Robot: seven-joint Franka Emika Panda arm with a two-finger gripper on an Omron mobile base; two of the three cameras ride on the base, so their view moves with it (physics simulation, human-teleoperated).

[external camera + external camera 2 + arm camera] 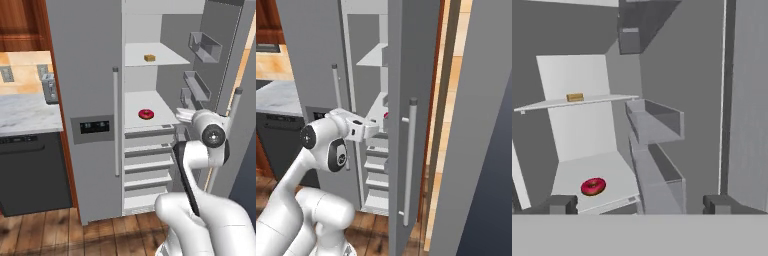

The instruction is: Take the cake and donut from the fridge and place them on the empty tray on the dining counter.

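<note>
Standing wide apart with nothing between: fingers, two dark tips, at the open right side of the fridge. Lying just ahead on the lower white shelf: one donut, a small ring with glossy pink-red icing, resting flat with its hole facing up. Sitting on the upper shelf, well above: one cake, a small golden-tan block, squat, long side running along the shelf's front edge in the hand view. Hanging on the open door: several grey bins. Standing closed at left: the other door with its long bar handle and dark dispenser panel. Running beside the fridge: a marble counter.
</note>
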